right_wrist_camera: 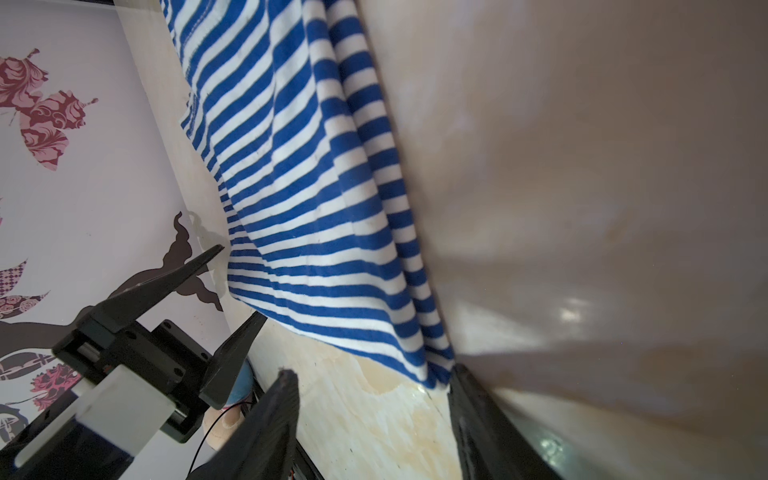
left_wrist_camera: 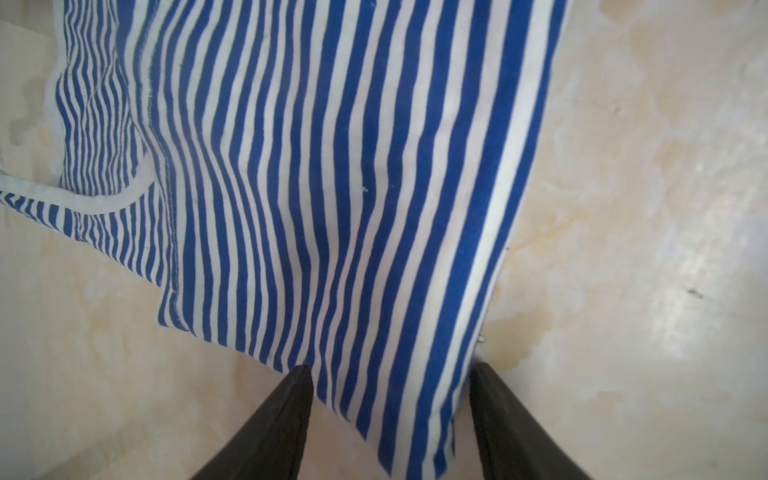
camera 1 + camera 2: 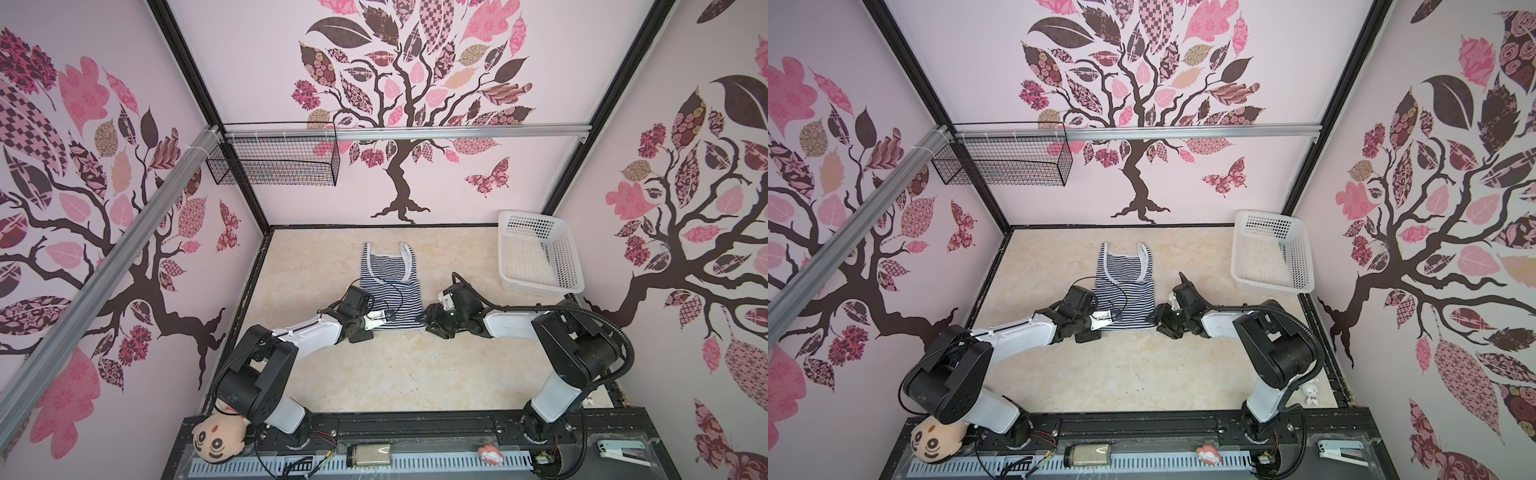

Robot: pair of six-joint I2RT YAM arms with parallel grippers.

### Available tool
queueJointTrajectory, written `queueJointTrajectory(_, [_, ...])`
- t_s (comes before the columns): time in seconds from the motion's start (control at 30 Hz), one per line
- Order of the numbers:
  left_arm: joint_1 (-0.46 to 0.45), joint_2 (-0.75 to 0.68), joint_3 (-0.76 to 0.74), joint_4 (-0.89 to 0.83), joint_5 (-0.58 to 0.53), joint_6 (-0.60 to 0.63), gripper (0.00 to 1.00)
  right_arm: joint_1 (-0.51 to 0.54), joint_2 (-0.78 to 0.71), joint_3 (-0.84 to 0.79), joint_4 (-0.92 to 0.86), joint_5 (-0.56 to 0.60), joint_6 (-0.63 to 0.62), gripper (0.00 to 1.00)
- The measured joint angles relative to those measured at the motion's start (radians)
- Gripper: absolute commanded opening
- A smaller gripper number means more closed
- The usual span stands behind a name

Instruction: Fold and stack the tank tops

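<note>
The left gripper (image 2: 390,370) stands parted, and the near hem corner of the navy-and-white striped tank top (image 2: 332,187) lies between its black fingers (image 2: 286,419), not pinched. Only the wrist views show this. The right gripper (image 1: 370,374) is also spread, one finger touching the opposite hem corner. In both top views the tank top (image 3: 390,286) (image 3: 1125,286) lies flat in the middle of the pale marbled table (image 3: 374,374), straps pointing away. Both arms reach low and inward with bent elbows, meeting the hem from either side. A white perforated plastic basket (image 3: 540,253) sits at the far right.
</note>
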Motion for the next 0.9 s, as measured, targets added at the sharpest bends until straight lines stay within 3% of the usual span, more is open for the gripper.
queueJointTrajectory(0.27, [0.003, 0.041, 0.038, 0.005, 0.0, 0.007, 0.6, 0.0, 0.017, 0.017, 0.001, 0.0, 0.008, 0.58])
queueJointTrajectory(0.7, [0.003, 0.043, 0.037, -0.002, 0.013, 0.0, 0.48, -0.001, 0.033, 0.02, 0.007, 0.009, 0.027, 0.44])
queueJointTrajectory(0.9, [0.003, 0.043, 0.036, -0.01, 0.019, -0.009, 0.42, -0.003, 0.044, 0.018, 0.023, 0.02, 0.044, 0.25])
